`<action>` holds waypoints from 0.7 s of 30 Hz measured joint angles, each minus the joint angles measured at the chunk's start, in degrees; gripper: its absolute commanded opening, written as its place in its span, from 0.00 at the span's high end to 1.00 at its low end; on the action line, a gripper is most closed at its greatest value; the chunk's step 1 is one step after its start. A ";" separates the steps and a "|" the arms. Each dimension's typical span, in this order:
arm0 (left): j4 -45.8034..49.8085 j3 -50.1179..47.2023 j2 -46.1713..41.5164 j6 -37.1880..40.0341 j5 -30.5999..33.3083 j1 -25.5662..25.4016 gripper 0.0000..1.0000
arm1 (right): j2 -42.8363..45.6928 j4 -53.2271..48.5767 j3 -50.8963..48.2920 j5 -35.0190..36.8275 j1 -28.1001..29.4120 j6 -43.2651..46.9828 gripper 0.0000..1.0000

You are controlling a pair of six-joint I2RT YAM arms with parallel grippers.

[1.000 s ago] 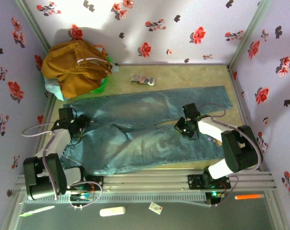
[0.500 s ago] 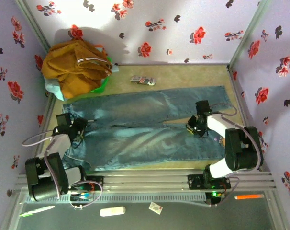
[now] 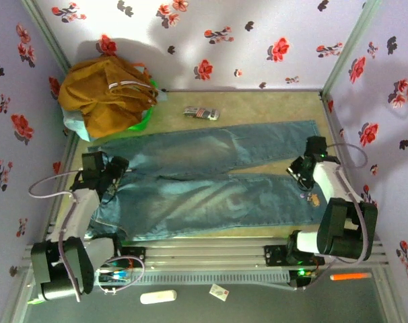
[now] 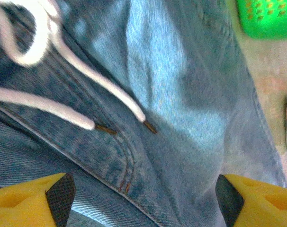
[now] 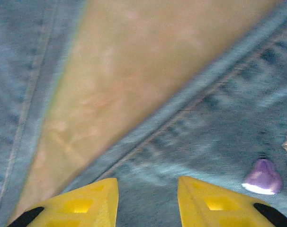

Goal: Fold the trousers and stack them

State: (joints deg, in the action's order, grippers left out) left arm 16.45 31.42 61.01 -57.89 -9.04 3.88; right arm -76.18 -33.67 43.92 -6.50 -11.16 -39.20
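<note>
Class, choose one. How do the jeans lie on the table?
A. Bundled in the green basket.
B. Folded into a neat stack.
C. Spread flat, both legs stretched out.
C: the jeans lie unfolded on the table, waist by the left gripper, leg ends by the right gripper.

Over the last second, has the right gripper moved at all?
Yes. The right gripper slid rightward over the trousers, nearer the right wall.
</note>
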 measured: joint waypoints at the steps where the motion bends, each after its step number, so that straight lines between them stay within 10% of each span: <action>1: -0.81 -0.50 1.14 -0.26 0.02 -0.31 0.18 | -0.48 0.24 -0.85 -0.92 -2.12 -0.15 0.61; 5: -3.93 -1.97 8.50 -0.52 0.63 1.27 0.18 | -4.81 3.69 -2.80 -4.70 -9.27 -1.95 0.62; 21: -13.92 6.51 23.98 -1.11 -4.81 7.39 0.17 | -16.94 15.96 2.78 -13.90 -8.66 -9.03 0.64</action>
State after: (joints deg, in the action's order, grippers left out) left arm 2.52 37.93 84.99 -59.00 -13.85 11.27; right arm -93.12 -17.72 46.70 -20.40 -19.81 -48.23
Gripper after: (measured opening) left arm 0.816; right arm 0.355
